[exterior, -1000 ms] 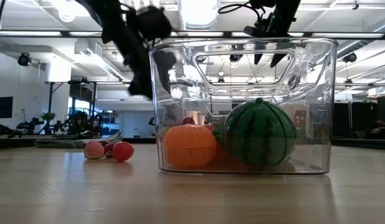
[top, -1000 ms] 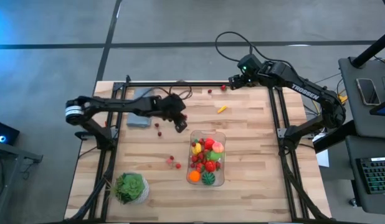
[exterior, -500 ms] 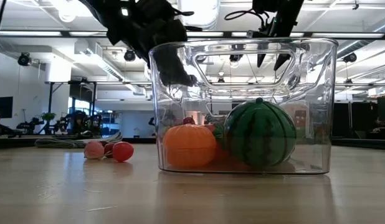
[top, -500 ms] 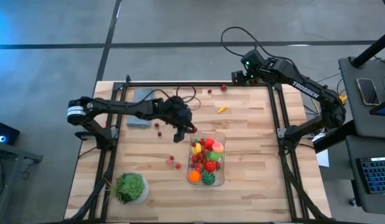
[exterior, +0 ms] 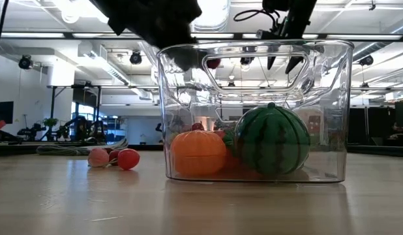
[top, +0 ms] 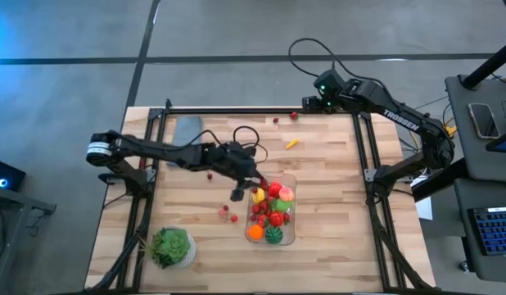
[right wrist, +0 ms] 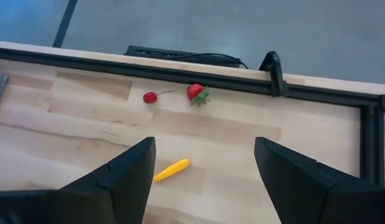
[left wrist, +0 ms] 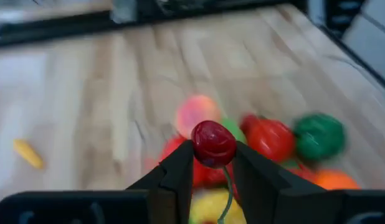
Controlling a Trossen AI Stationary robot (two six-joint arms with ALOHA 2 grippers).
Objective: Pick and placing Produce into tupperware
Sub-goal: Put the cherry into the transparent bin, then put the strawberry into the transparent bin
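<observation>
- Tupperware (top: 273, 210) is seen on the counter (top: 335, 205), already loaded with produce: an orange piece (exterior: 199, 152), a striped green ball (exterior: 273, 140), and red, yellow and pink pieces.
- Loose produce left on the counter: three small berries (top: 229, 215) just beside the tupperware, one berry (top: 210, 174) under the left arm, a yellow piece (top: 292, 143) mid-counter, a cherry (right wrist: 150, 97) and a strawberry (right wrist: 195, 92) near the far rail.
- Task is judged well along, with a handful of pieces outstanding.
- Left pincer (left wrist: 213, 163) is closed on a red cherry (left wrist: 212, 142), stem hanging between the fingers; it is held above the tupperware's far left corner, not yet released.
- Right pincer (right wrist: 205, 171) is spread wide and empty, held over the far edge of the counter, above the yellow piece.
</observation>
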